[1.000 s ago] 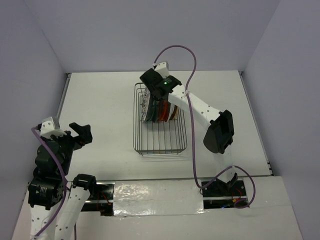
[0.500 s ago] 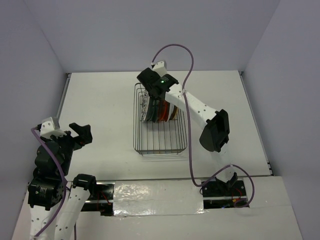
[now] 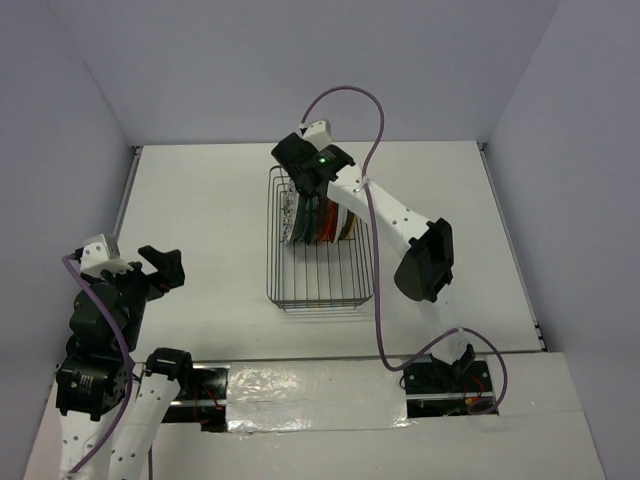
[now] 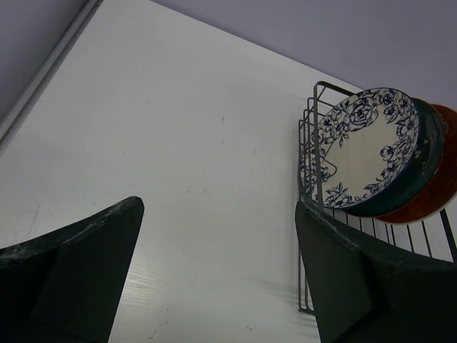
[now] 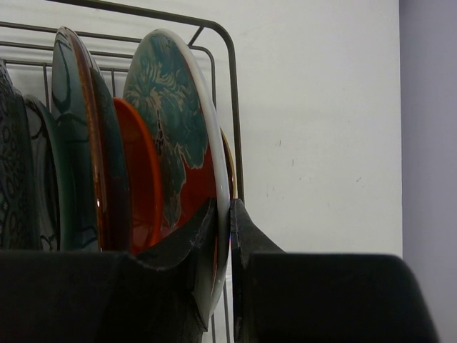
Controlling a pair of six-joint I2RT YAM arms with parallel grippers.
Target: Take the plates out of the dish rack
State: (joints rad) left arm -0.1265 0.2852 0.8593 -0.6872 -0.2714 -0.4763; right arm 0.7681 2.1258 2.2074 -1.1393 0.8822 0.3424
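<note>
The dark wire dish rack (image 3: 320, 285) stands mid-table with several plates upright at its far end. My right gripper (image 3: 309, 186) reaches down over them. In the right wrist view it (image 5: 230, 211) is shut on the rim of the red-orange plate with the teal flower (image 5: 175, 136), the second plate from the rack's end wire. A dark teal plate (image 5: 75, 143) stands behind it. My left gripper (image 3: 164, 268) is open and empty, far left of the rack. The left wrist view, past the left gripper (image 4: 218, 207), shows the white plate with a blue floral rim (image 4: 360, 146) facing it.
The rack's near half (image 3: 322, 270) holds no plates. The rack's end wire (image 5: 234, 107) runs close beside the held plate. A purple cable (image 3: 350, 100) loops above the right wrist. Purple walls enclose the white table (image 3: 200, 200) on three sides.
The right arm's elbow has shifted a little left and the wrist has edged slightly back-left over the plates. The left arm has not moved.
</note>
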